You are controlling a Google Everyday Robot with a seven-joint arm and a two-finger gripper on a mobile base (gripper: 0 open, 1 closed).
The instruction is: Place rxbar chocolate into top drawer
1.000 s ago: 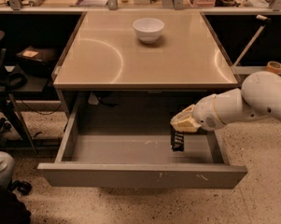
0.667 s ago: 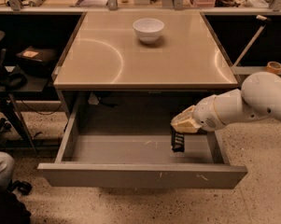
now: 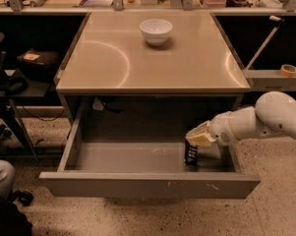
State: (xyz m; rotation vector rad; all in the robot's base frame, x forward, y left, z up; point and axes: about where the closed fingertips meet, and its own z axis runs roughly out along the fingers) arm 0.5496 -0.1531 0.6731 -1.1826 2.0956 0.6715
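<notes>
A speckled floor [image 3: 137, 215], a tan table [image 3: 113, 73], and the top drawer [image 3: 147, 185] pulled wide open beneath it.

In the single camera view, the table carries a white bowl [image 3: 156, 31] near its far edge. The drawer is a shallow grey tray about as wide as the table, and its flat front panel shows a few small white scuffs. A white arm [image 3: 265, 119] reaches in from the right, and its pale gripper [image 3: 196, 140] hangs just over the drawer's right end. The rxbar chocolate [image 3: 192, 155] stands upright directly under the gripper, inside the drawer near the right wall, with its lower end on or near the drawer floor. It is a small, flat black wrapper with faint light print, and its top edge meets the gripper's tip. The gripper is still clamped on the bar.
</notes>
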